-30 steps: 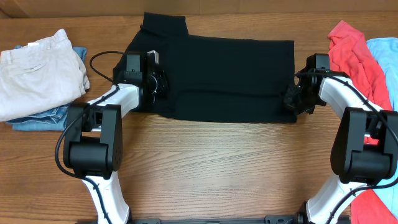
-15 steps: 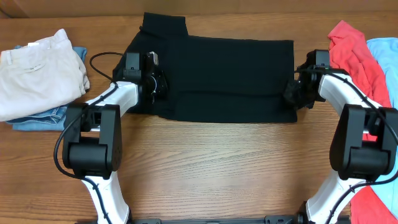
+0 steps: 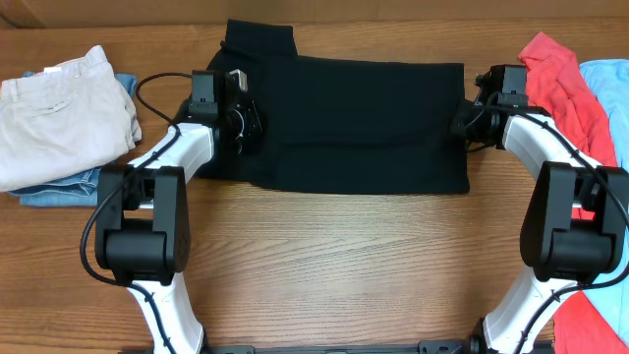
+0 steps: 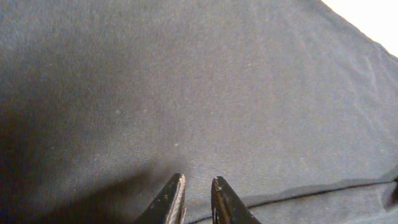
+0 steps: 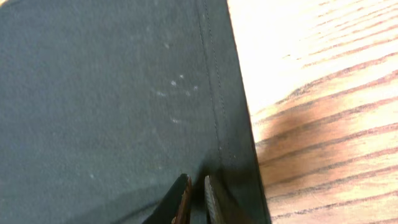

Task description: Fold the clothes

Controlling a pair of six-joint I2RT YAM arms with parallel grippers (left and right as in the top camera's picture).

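Two arms: left arm [image 3: 147, 231] and right arm [image 3: 575, 231], bases at the near edge of one wood table [image 3: 334, 261], both reaching toward the far side. One black garment [image 3: 364, 118] lies flat across the far middle of the table between them. It forms a wide rectangle, with one flap sticking out at its far left corner.

Left gripper [image 3: 246, 126] is over the garment's left end, just above the cloth. Its jaws are a thin slit apart, and I cannot tell whether any cloth is caught. Right gripper [image 3: 464, 126] is at the garment's right hemmed edge, jaws almost pressed together. Whether fabric is pinched, I cannot tell.

Far left: one beige trousers [image 3: 59, 113] on top of one blue denim [image 3: 59, 192].

Far right: one coral-red garment [image 3: 560, 88], with one light blue garment [image 3: 604, 84] beside it at the edge.
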